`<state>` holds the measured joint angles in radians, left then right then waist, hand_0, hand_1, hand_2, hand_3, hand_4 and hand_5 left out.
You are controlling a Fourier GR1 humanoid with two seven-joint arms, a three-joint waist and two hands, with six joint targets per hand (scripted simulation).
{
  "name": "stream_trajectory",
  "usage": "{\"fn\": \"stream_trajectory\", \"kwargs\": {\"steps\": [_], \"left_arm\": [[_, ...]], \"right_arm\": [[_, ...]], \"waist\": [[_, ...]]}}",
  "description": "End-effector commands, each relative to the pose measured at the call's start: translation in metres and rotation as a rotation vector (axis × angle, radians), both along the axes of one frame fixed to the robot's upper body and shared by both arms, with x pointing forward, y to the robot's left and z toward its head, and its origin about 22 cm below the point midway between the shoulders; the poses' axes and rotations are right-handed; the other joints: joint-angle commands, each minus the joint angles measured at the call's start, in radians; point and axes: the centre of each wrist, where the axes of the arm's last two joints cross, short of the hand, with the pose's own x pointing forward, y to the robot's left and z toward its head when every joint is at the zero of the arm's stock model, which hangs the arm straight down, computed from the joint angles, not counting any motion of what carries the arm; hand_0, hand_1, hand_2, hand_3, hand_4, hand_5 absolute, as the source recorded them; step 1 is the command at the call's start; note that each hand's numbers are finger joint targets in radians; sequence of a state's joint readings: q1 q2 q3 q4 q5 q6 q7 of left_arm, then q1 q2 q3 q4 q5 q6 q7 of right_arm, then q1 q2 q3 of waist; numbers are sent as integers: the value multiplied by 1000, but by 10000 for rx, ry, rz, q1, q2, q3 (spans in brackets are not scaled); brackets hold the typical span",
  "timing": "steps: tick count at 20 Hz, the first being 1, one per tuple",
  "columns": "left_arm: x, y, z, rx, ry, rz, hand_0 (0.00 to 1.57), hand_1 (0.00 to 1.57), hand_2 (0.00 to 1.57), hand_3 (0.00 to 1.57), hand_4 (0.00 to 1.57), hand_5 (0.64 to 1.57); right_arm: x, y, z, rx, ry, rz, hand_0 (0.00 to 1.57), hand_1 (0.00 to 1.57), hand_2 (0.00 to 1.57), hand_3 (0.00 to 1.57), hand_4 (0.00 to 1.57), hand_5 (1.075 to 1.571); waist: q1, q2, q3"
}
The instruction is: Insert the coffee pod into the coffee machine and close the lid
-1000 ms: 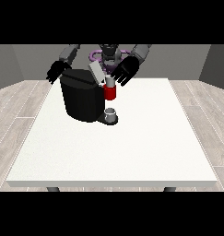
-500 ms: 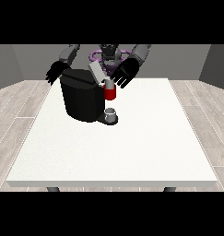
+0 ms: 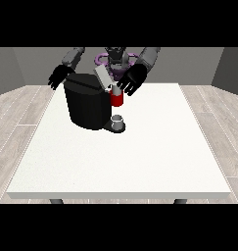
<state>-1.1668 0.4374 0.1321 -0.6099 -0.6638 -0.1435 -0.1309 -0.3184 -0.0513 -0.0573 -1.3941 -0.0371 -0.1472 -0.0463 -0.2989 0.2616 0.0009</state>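
Pod: grey, in the hand at the view's right, at the top of the red thing. There's a grey thing (image 3: 118,121) on the base in front of the coffee machine (image 3: 89,104), under its spout; could be a cup, can't call it the pod.

A red thing at the machine (image 3: 117,99) sits at the head, just above that grey thing.

Lid (image 3: 103,77): a light grey flap on top of the machine, tilted up, so not closed.

Change over the last second: the hand at the view's right (image 3: 131,81) has barely moved. It's now just beside the lid and above the red thing, and it has hold of the grey pod. Lid angle looks about the same.

The hand at the view's left (image 3: 59,77) hasn't shifted: behind the machine's far top corner, fingers splayed, holding nothing.

Judgement: lid close not done; hand near the lid is putting the pod into the red holder.

The counter (image 3: 140,162) in front of the machine carries nothing else.
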Motion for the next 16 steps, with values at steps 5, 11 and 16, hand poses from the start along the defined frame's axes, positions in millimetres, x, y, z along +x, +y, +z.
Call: {"fn": "stream_trajectory", "kwargs": {"steps": [5, 11, 16], "left_arm": [[1, -9, -9, 191, 138, -87, 1129, 1129, 1167, 1028, 443, 1571], [-1, -5, -22, 655, 22, -279, 1056, 1056, 1108, 937, 393, 1571], [-1, 1, -16, 591, 114, -324, 1073, 1073, 1125, 967, 364, 1571]], "right_arm": [[0, 1, -7, 91, 85, -242, 0, 0, 0, 0, 335, 1571], [2, 0, 5, -2, -2, -266, 0, 0, 0, 0, 434, 1571], [6, -5, 8, 20, -26, -277, 0, 0, 0, 0, 459, 1571]], "waist": [[165, 203, -6], [300, 30, -10], [364, -38, -10]]}}
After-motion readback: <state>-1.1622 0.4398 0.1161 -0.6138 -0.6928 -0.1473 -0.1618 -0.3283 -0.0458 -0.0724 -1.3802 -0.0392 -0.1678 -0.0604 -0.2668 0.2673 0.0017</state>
